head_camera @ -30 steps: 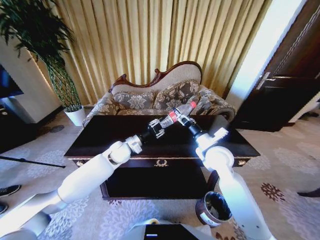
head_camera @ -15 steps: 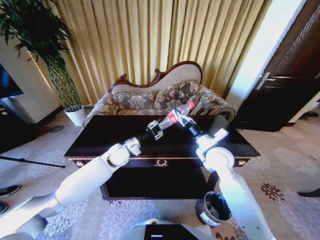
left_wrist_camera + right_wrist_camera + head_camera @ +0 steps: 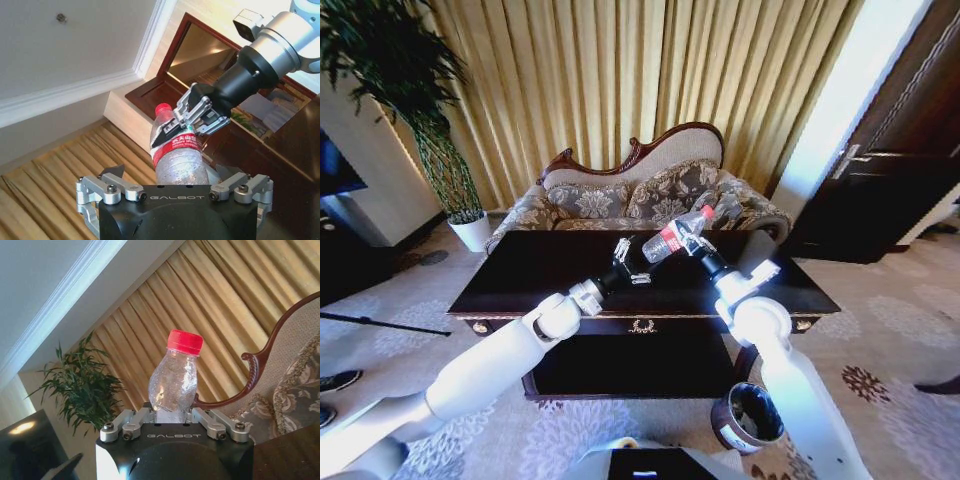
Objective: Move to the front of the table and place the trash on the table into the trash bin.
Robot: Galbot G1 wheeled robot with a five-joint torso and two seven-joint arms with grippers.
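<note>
Bottle [image 3: 672,236] above table [image 3: 520,270] — bin [image 3: 747,418] front-right.

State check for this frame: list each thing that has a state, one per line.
bottle: capped, held in the air above the table, tilted
right gripper: shut on the bottle at its label
left gripper: open, just below the bottle's base
trash bin: open-topped, upright on the floor
table: top bare where visible

We get hard daylight from the upper right, blown out beside the door [image 3: 910,130]. Glare streaks the table [image 3: 530,265]. Head view bends at the edges; wrist views sharp.
</note>
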